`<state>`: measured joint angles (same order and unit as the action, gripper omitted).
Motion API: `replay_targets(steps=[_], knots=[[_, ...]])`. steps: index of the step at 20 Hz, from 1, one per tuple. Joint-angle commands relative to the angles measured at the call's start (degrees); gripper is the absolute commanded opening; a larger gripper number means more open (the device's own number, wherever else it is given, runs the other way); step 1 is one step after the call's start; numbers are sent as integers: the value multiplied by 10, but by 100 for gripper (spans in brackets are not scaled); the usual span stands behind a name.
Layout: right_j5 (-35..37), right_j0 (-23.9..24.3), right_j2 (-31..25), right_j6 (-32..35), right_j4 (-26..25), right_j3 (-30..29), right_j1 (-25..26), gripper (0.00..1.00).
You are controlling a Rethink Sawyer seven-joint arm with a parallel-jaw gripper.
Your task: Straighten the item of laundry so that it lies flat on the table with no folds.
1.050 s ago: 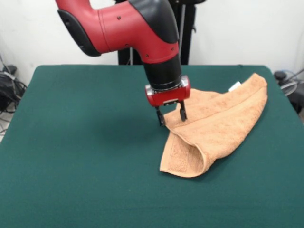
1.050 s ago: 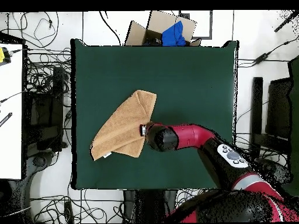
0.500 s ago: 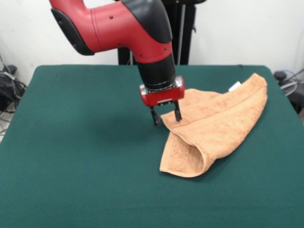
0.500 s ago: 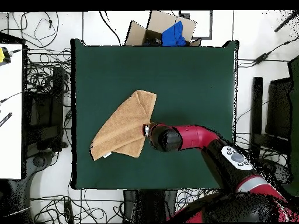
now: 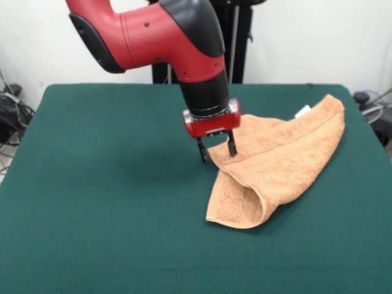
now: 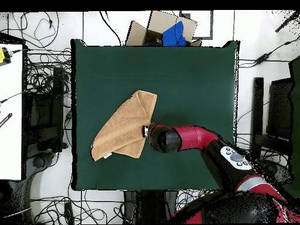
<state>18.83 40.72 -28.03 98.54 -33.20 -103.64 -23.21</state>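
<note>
Gripper point(image 5: 216, 149) hangs over the towel's left edge, fingers spread, nothing pinched — no grasp made yet. The towel point(image 5: 282, 162) lies right of centre on the table point(image 5: 104, 184), folded double with a rolled lip at its near end — flattening appears entirely ahead.

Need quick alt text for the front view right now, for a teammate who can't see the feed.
An orange-tan towel lies folded over on itself on the right side of a dark green table, a small white tag at its far corner. The red and black arm's tool points down, open, at the towel's left edge, one finger over the table and one over the towel.
</note>
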Motion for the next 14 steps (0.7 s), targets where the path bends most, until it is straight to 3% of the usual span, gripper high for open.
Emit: replay_targets(steps=[1,8,14], knots=[[1,-25,8,-17,-49,16,24,100],[-22,-43,42,24,-51,19,19,100],[-19,-39,44,22,-51,23,21,100]])
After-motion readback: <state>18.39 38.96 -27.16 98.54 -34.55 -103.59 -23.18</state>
